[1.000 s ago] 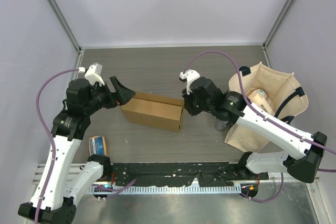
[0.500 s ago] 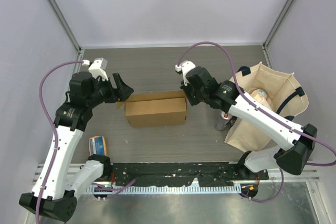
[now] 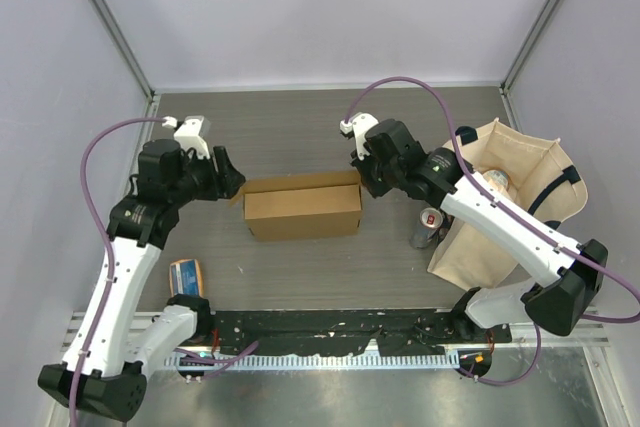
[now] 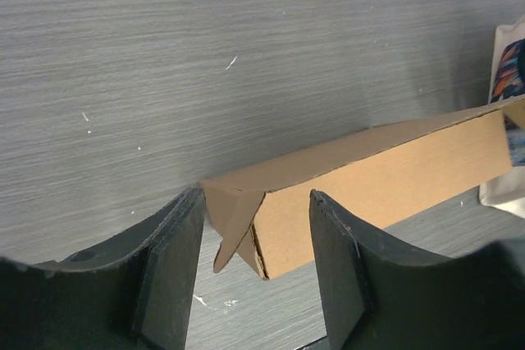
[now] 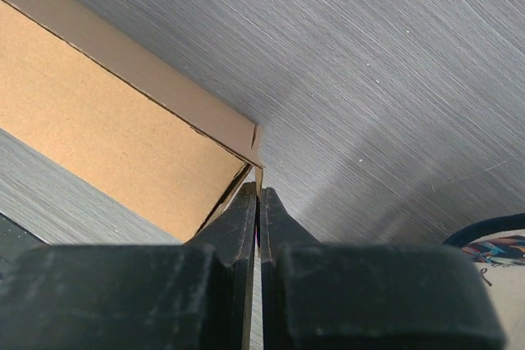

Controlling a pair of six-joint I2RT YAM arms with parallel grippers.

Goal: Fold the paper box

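Note:
The paper box (image 3: 302,209) is a shallow brown cardboard mailer lying on the table's middle, long side left to right. My left gripper (image 3: 228,181) is open at its left end; in the left wrist view the box's left corner with a loose side flap (image 4: 238,219) lies between the two fingers, apart from both. My right gripper (image 3: 362,183) is at the box's right far corner. In the right wrist view its jaws are pressed together on a thin cardboard flap edge (image 5: 257,176) of the box (image 5: 107,145).
A beige cloth tote bag (image 3: 510,207) with dark handles stands at the right, with a can (image 3: 428,227) beside it. A small orange-and-blue packet (image 3: 186,277) lies near the left arm's base. A black rail runs along the near edge.
The box has turned from a slant to lie square and shifted a little right. My right gripper moved toward the far side with its corner. My left gripper drew back to the left end.

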